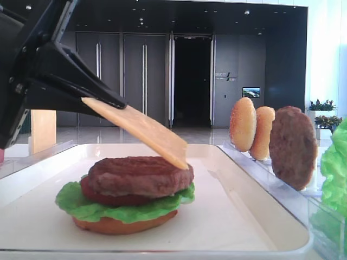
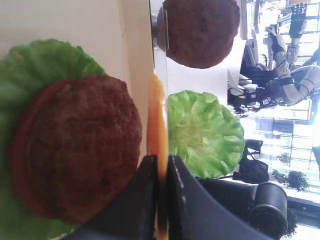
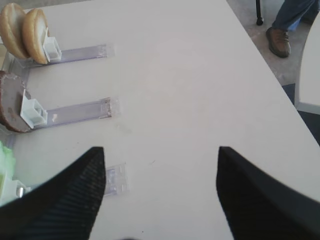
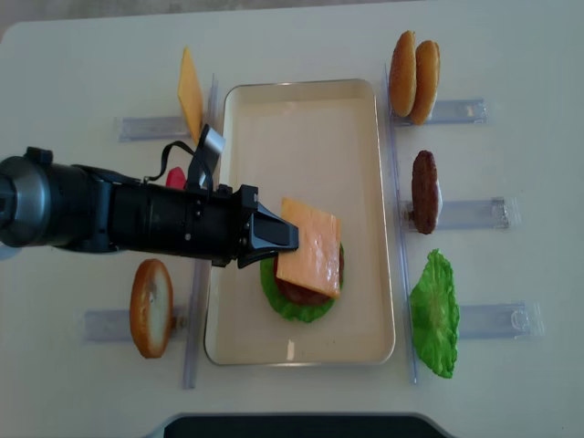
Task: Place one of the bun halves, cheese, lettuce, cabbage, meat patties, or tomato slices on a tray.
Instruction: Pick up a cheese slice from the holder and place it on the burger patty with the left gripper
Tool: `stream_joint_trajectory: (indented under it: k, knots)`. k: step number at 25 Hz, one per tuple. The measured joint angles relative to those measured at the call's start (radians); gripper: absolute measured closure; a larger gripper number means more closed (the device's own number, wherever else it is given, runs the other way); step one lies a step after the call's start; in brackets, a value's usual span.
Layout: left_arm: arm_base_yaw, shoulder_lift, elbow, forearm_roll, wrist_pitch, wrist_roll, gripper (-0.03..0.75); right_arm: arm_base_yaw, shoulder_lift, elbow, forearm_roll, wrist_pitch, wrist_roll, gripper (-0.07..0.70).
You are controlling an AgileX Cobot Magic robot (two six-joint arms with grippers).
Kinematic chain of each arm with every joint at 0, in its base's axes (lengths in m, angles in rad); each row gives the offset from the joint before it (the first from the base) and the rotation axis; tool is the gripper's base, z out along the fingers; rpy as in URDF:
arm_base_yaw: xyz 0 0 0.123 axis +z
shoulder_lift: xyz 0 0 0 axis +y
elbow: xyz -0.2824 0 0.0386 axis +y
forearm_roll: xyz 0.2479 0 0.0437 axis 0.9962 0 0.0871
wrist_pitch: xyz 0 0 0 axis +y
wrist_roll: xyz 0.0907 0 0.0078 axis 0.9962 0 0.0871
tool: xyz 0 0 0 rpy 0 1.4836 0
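The cheese (image 4: 311,248) is in my left gripper (image 4: 278,234), with the jaws closed tight on one edge of the slice, so the rest sticks out forward from my fingertips. It hangs tilted, and its far lower corner is just at the top of the meat patty (image 1: 140,175), maybe touching it; I cannot tell for sure. Under my fingertips is the stack: a bun half (image 1: 123,223) at the bottom, then lettuce (image 1: 122,209), a tomato slice (image 1: 108,198), and the patty on top. The stack stands on the tray (image 4: 294,120), in the half nearer to the robot base. Ahead of my gripper the tray's right rim is near, and beyond it are clear racks (image 4: 458,111) with two bun halves (image 4: 414,77), another patty (image 4: 424,191) and a lettuce leaf (image 4: 435,313). The far half of the tray is bare, so there is open room there. Behind my arm, left of the tray, stand one more cheese slice (image 4: 190,92) and a bun half (image 4: 151,307). My right gripper (image 3: 160,160) hangs over the table (image 3: 190,75) with its jaws wide apart and nothing between them
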Motion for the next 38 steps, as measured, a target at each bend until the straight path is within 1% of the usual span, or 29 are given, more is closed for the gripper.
stream_joint_trajectory:
  k: [6, 16, 18, 21, 25, 26, 29, 32, 38]
  knots:
    - [0.0, 0.0, 0.0, 0.0, -0.052, -0.003, 0.678, 0.0, 0.0, 0.0, 0.0, 0.0, 0.0, 0.151]
    - [0.0, 0.0, 0.0, 0.0, -0.054, -0.021, 0.677, 0.0, 0.0, 0.0, 0.0, 0.0, 0.0, 0.151]
    - [0.0, 0.0, 0.0, 0.0, -0.054, -0.022, 0.658, 0.0, 0.0, 0.0, 0.0, 0.0, 0.0, 0.151]
    - [0.0, 0.0, 0.0, 0.0, -0.054, -0.023, 0.568, 0.0, 0.0, 0.0, 0.0, 0.0, 0.0, 0.151]
    - [0.0, 0.0, 0.0, 0.005, -0.055, -0.05, 0.357, 0.0, 0.0, 0.0, 0.0, 0.0, 0.0, 0.151]
    - [0.0, 0.0, 0.0, 0.009, -0.055, -0.064, 0.293, 0.0, 0.0, 0.0, 0.0, 0.0, 0.0, 0.151]
    - [0.0, 0.0, 0.0, 0.033, -0.055, -0.102, 0.19, 0.0, 0.0, 0.0, 0.0, 0.0, 0.0, 0.151]
    - [0.0, 0.0, 0.0, 0.052, -0.055, -0.137, 0.154, 0.0, 0.0, 0.0, 0.0, 0.0, 0.0, 0.151]
    - [0.0, 0.0, 0.0, 0.056, -0.055, -0.177, 0.132, 0.0, 0.0, 0.0, 0.0, 0.0, 0.0, 0.151]
